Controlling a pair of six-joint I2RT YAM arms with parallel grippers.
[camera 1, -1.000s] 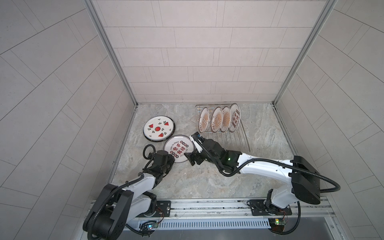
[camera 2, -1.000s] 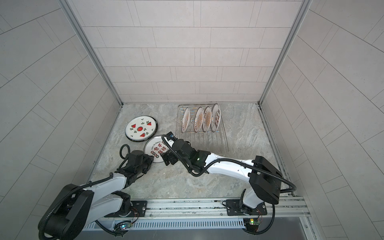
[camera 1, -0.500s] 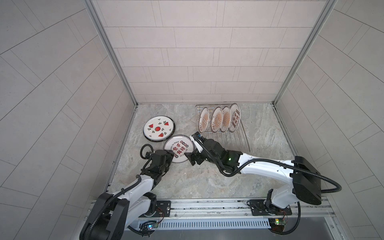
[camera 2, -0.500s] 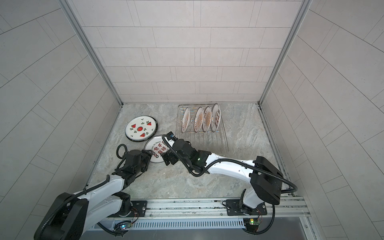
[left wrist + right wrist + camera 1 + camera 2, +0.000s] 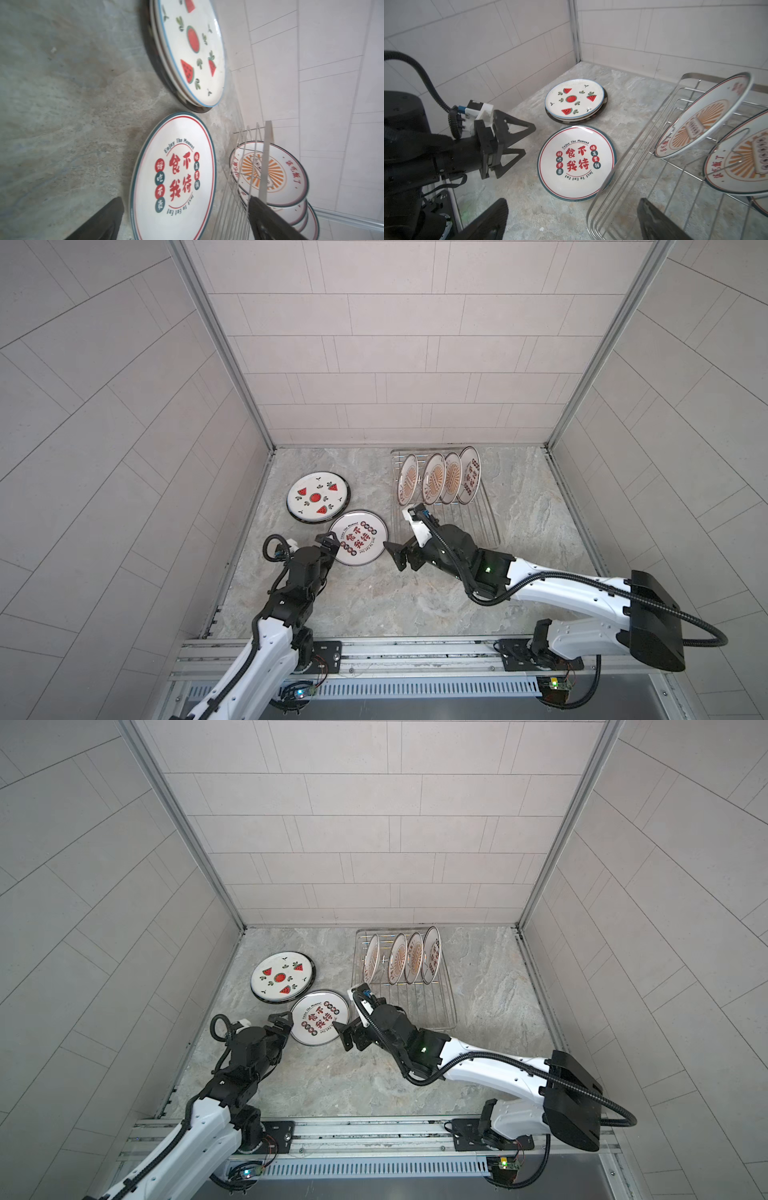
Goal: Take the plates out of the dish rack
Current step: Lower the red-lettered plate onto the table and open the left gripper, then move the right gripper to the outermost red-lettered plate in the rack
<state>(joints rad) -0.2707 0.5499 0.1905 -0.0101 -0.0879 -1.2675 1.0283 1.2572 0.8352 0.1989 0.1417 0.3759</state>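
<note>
Right wrist view is showing left claw [image 5: 529,139] and right claw [image 5: 572,204] gaping wide, flanking the red-character plate [image 5: 576,162] beside the dish rack [image 5: 633,143].

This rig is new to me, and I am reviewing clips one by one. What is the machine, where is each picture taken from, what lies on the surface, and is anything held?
Two robot arms stand on a rail at the near edge. Two pictures look down from overhead and are nearly alike. The other two come from cameras on the arms' wrists. On the stone-look surface, a watermelon plate tops a small stack and a red-character plate lies flat beside it. Four plates stand on edge in the wire dish rack. The left gripper and right gripper sit on either side of the red-character plate, both open and holding nothing.
</note>
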